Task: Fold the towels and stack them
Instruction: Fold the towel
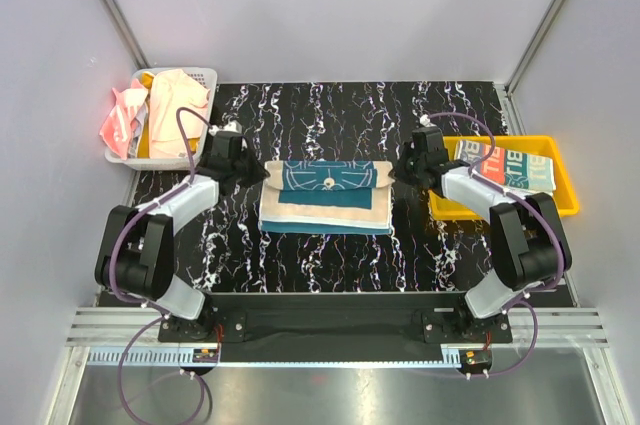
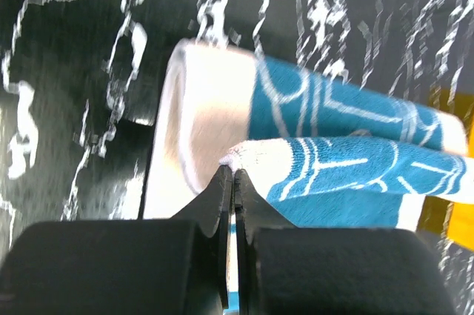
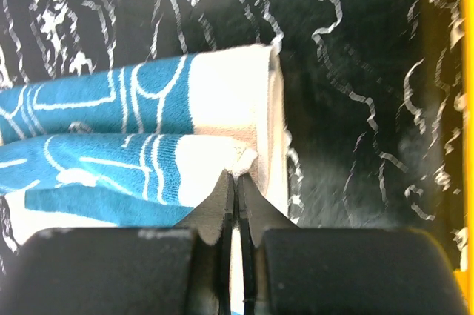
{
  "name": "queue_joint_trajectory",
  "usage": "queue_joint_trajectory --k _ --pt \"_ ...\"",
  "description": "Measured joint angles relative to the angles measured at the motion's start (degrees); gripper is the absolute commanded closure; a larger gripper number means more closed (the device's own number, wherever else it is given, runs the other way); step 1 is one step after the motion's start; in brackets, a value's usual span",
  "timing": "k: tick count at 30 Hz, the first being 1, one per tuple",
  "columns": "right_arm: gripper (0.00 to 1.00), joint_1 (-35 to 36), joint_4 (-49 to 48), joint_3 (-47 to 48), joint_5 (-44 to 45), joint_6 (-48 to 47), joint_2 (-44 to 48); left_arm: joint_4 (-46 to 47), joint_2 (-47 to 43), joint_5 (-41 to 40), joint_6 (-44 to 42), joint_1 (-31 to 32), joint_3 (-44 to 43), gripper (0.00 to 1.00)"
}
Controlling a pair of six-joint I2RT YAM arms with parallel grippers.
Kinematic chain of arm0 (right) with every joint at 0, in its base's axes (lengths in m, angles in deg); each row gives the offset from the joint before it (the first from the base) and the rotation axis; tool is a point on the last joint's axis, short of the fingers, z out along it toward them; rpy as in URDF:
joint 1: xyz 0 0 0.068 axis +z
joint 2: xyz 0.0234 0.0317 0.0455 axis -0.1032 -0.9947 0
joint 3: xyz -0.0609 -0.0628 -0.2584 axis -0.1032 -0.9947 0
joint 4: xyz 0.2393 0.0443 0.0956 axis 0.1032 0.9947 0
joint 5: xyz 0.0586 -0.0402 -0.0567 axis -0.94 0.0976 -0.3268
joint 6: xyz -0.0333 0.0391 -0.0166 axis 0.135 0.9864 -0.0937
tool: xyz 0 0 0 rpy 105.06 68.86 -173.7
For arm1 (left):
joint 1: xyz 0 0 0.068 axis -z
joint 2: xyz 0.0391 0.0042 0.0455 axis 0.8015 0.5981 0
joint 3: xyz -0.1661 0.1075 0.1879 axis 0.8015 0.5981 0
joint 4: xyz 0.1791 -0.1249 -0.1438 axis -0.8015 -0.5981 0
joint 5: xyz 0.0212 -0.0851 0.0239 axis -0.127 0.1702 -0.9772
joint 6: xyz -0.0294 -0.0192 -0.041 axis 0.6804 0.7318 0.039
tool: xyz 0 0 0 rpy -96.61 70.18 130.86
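A teal-and-cream patterned towel point(image 1: 326, 207) lies partly folded in the middle of the black marbled table. Its far edge is lifted and doubled over toward the front. My left gripper point(image 1: 258, 167) is shut on the towel's left corner, and the left wrist view shows the cream corner point(image 2: 252, 156) pinched at the gripper's tips point(image 2: 233, 174). My right gripper point(image 1: 398, 170) is shut on the right corner, and the right wrist view shows that corner point(image 3: 248, 158) nipped between its tips point(image 3: 238, 176). More towels, pale peach point(image 1: 178, 105) and coral pink point(image 1: 120, 125), are heaped in the basket.
The white mesh basket point(image 1: 200, 73) stands at the back left. A yellow tray point(image 1: 562, 203) at the right holds a folded towel point(image 1: 505, 167) with teal, cream and red print. Grey walls close in the table at the back and both sides.
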Motion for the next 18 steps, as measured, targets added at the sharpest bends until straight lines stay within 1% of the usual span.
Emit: queue_joint_trajectory --k 5,13,18 --pt "1.00 1.77 -0.66 -3.48 -0.02 0.50 3.85 -0.17 -3.45 -1.70 0.04 0.22 4.15 1.00" --pt "1.00 2.14 -0.79 -7.45 -0.02 0.68 8.33 -0.61 -9.27 -2.47 -0.35 0.24 5.88 1.00" --pt "1.00 2.14 -0.90 -8.76 -0.24 0.70 9.94 -0.90 -9.99 -2.34 -0.59 0.26 6.80 1.00"
